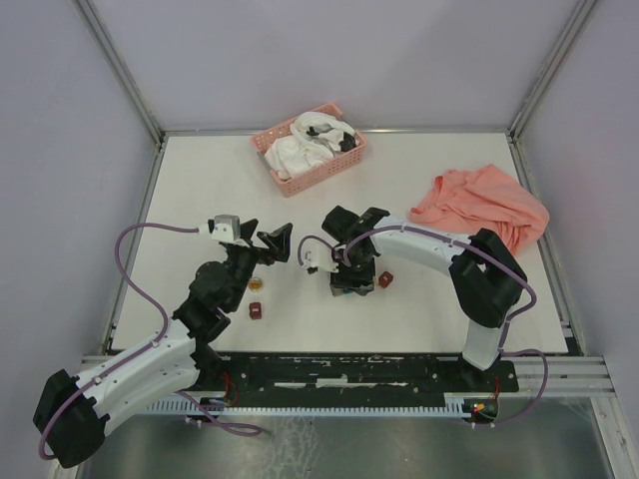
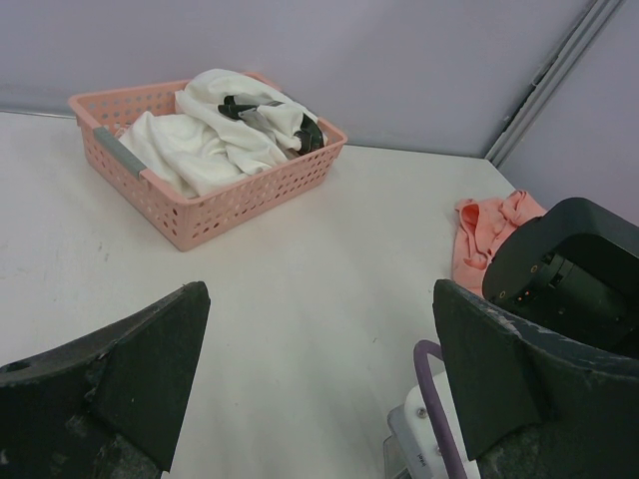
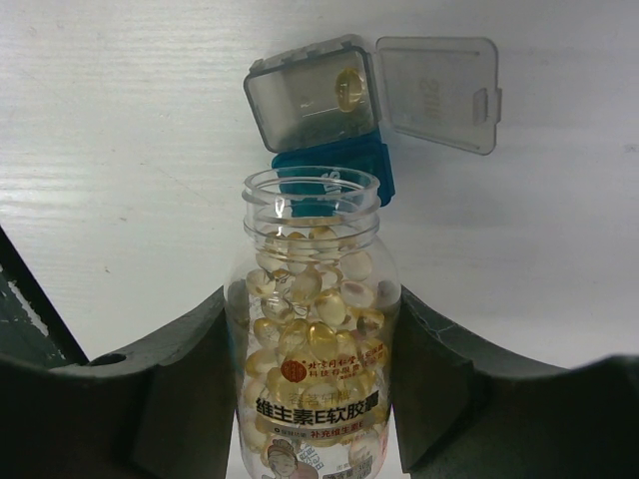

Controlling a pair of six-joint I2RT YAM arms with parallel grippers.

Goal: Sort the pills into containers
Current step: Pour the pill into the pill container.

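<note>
In the right wrist view a clear jar (image 3: 315, 329) full of amber pills (image 3: 324, 339) has no cap on, and my right gripper (image 3: 315, 364) is shut on its body. Just beyond the jar's mouth sits a teal container (image 3: 339, 172). Behind that is a grey container (image 3: 310, 95) with its lid (image 3: 439, 90) flipped open and one pill (image 3: 349, 88) inside. From above, the right gripper (image 1: 349, 271) covers the jar. One dark red container (image 1: 384, 280) lies to its right and another (image 1: 256, 310) near the left arm. My left gripper (image 1: 265, 239) hangs open and empty.
A pink slatted basket (image 1: 325, 172) of white cloth stands at the back. A salmon cloth (image 1: 479, 205) lies at the far right. A small pale item (image 1: 257, 285) sits by the left arm. The left wrist view shows the basket (image 2: 200, 215) and the right arm (image 2: 569, 269) close by.
</note>
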